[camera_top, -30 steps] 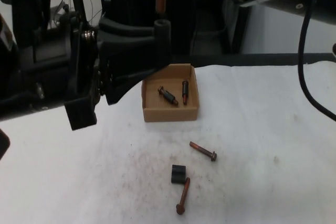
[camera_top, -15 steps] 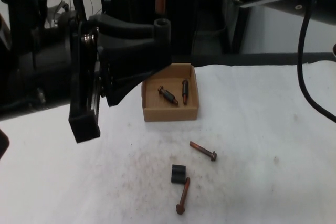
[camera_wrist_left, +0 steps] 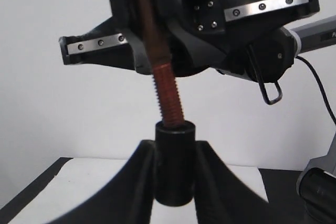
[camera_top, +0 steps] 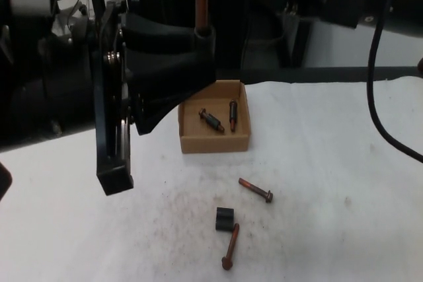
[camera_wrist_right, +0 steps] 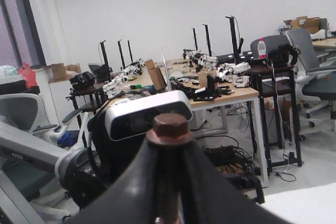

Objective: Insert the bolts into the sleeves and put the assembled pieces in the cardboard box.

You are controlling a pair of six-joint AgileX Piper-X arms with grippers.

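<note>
A white cloth (camera_top: 330,163) smudged with rust covers the bench. At its near edge lies a loose bolt (camera_top: 230,246), copper-coloured, its tip just beside two short black spare sleeves (camera_top: 225,218). A little farther in, a second loose bolt (camera_top: 256,190) lies apart from these. Beyond them sits the open cardboard box (camera_top: 213,142), with two assembled pieces (camera_top: 211,120) on its floor, near each other but not touching. Past the box and high above the bench, the left gripper (camera_wrist_left: 175,145) has its jaws clamped on an upright held sleeve (camera_wrist_left: 175,171). The threaded end of a slightly tilted held bolt (camera_wrist_left: 157,61) meets the sleeve's open top from above. The right gripper (camera_wrist_right: 169,148) has that bolt pinched between its jaws just under the hex head (camera_wrist_right: 169,127). Behind it all the room runs back to desks (camera_wrist_right: 231,95) crowded with gear, office chairs (camera_wrist_right: 310,51) and a plain white wall (camera_wrist_right: 157,3)
</note>
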